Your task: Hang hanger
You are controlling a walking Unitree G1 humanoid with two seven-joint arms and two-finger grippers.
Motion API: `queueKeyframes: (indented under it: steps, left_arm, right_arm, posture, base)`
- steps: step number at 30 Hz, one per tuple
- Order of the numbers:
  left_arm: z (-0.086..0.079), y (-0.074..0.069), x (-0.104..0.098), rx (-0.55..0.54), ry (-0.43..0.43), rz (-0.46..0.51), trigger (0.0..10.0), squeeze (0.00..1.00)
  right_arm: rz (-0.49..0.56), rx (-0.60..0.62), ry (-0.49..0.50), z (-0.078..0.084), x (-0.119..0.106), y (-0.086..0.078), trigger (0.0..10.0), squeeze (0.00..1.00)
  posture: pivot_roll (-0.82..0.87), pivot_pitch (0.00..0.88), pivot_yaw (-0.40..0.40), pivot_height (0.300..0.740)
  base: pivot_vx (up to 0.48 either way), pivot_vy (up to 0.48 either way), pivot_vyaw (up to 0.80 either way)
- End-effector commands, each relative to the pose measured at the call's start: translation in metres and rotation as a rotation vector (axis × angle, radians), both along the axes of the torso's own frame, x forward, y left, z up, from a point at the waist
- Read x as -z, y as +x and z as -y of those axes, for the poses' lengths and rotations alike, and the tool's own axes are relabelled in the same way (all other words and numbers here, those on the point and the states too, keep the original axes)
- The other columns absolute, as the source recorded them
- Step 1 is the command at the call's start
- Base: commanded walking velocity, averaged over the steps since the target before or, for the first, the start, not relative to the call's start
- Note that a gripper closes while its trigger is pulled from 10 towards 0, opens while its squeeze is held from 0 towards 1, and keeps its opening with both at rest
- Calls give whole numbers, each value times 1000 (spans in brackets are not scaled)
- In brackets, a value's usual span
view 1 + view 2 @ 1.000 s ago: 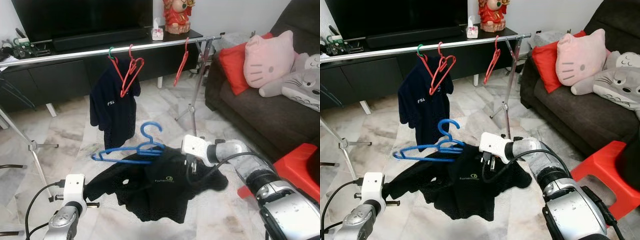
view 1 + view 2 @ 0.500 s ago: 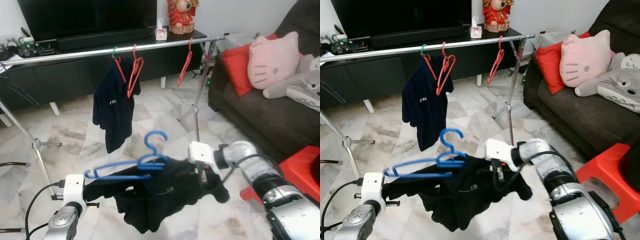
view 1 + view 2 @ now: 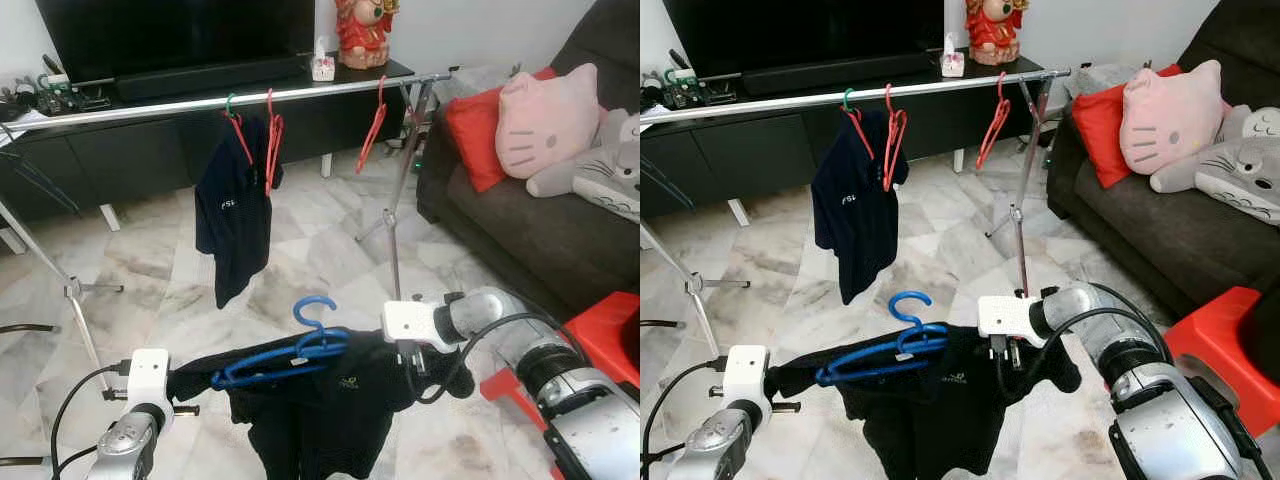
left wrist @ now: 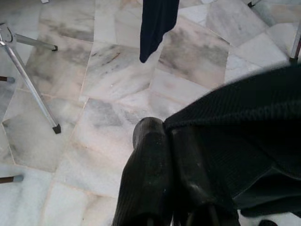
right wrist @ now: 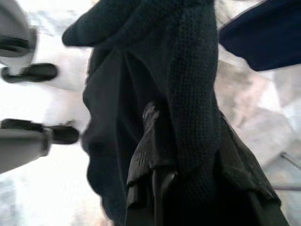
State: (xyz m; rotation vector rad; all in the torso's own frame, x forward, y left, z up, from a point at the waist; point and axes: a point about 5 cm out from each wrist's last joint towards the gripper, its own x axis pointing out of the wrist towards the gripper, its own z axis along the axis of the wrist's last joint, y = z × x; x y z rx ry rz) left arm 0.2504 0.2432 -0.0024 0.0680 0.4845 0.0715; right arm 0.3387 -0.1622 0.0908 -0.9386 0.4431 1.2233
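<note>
A blue hanger [image 3: 290, 353] sits in the collar of a black shirt [image 3: 335, 415], hook up. The shirt hangs in the air between my two grippers, above the marble floor. My left gripper [image 4: 162, 129] is shut on one shoulder of the black fabric, at the low left [image 3: 192, 381]. My right gripper [image 5: 151, 113] is shut on the other shoulder, at the right [image 3: 412, 362]. Beyond stands a silver rail [image 3: 300, 92] with a navy shirt [image 3: 235, 215] on a green hanger and two red hangers [image 3: 273, 138].
The rail's tripod legs [image 3: 75, 290] and right post [image 3: 398, 215] stand on the floor. A dark sofa [image 3: 540, 230] with cushions is at the right, a red stool [image 3: 600, 335] beside my right arm. A black TV console [image 3: 130, 150] lies behind the rail.
Both grippers have kept hold of the black shirt, so it now hangs bunched between them. The blue hanger has come down and shifted right, turning its hook.
</note>
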Motion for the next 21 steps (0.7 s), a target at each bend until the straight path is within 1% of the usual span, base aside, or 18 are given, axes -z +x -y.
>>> queueKeyframes:
  steps: [1, 5, 10, 14, 15, 16, 18, 19, 21]
  left_arm:
    - [-9, -4, 2, -32, 10, -29, 0, 0]
    - [-9, -4, 2, -18, 9, -31, 0, 0]
    - [-7, -2, 0, 7, 5, -32, 0, 0]
    - [-7, -2, 0, 7, 4, -32, 0, 0]
    - [0, 8, -14, 60, -27, 14, 0, 0]
    - [4, 13, -23, 95, -46, 43, 0, 0]
    - [9, 18, -31, 128, -65, 70, 0, 0]
    - [14, 28, -50, 171, -80, 125, 0, 0]
    - [19, 35, -64, 196, -99, 165, 0, 0]
  right_arm:
    - [67, 41, -25, 5, -11, 9, 10000, 0]
    - [103, 67, -20, 1, -11, 12, 10000, 0]
    - [96, 29, -60, -3, -4, 9, 10000, 0]
    - [99, 30, -62, -3, -4, 9, 10000, 0]
    - [86, 5, -118, -4, 4, 5, 10000, 0]
    - [80, -7, -152, -4, 8, 3, 10000, 0]
    - [76, -16, -182, -4, 12, 1, 10000, 0]
    - [60, -40, -251, -3, 20, -2, 10000, 0]
    - [56, -55, -310, 0, 25, -5, 10000, 0]
  posture:
    - [-99, 0, 2, 740]
    - [-98, 0, 2, 740]
    - [-99, 0, 2, 740]
    - [-99, 0, 2, 740]
    - [-89, 0, 0, 740]
    - [-89, 0, 0, 740]
    - [-89, 0, 0, 740]
    - [-87, 0, -1, 740]
    - [-87, 0, -2, 740]
  base:
    - [0, 0, 0]
    - [0, 0, 0]
    - [0, 0, 0]
    - [0, 0, 0]
    - [0, 0, 0]
    - [0, 0, 0]
    - [0, 0, 0]
    - [0, 0, 0]
    - [0, 0, 0]
